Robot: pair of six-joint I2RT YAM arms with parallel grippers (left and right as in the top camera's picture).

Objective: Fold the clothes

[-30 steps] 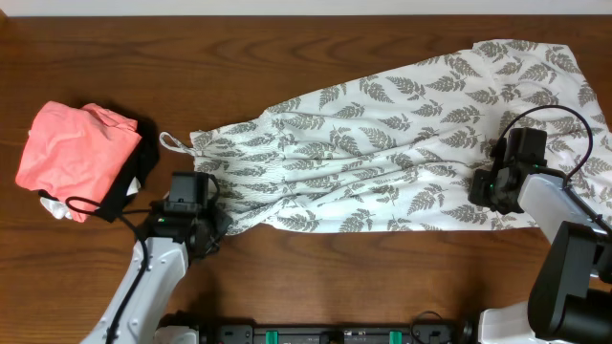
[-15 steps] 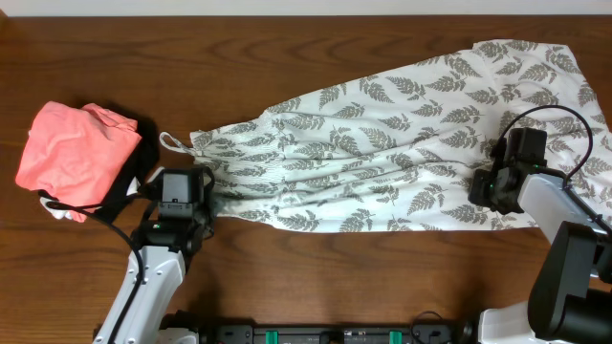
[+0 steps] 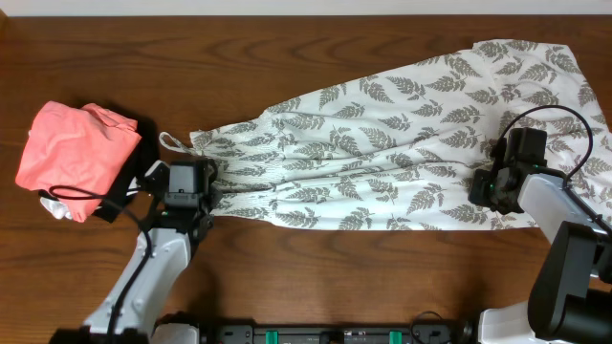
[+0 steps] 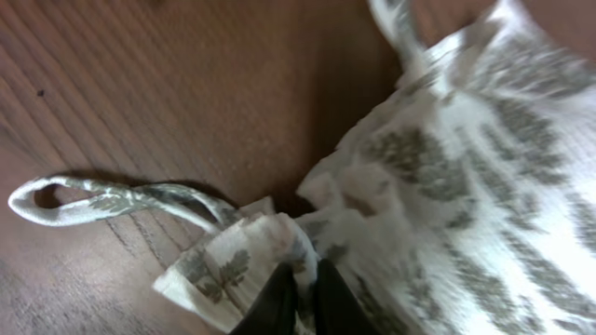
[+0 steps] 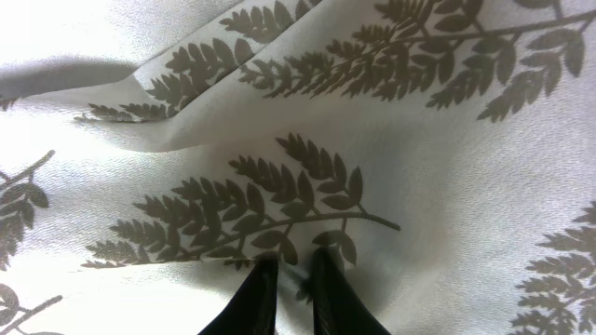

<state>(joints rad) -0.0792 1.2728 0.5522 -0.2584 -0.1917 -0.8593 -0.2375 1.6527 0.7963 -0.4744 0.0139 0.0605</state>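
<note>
Nearest us, our left fingers (image 4: pixel 277 300) are pressed together on a bunched corner of the clothes (image 3: pixel 382 143), just right of the salmon-pink garment (image 3: pixel 76 153) and beside a loose strap (image 4: pixel 112 197). We judge this pinch is there to straighten and spread the narrow top end. Well to the right of the pink garment, our right fingers (image 5: pixel 256 300) rest slightly open on the leaf-printed hem, probably to anchor that end and hold the cloth taut. The clothes lie spread on the desk (image 3: pixel 287 57). Their long axis runs from beside the pink garment away to the far right, with the strap end pointing toward it and the wide hem farthest from it.
</note>
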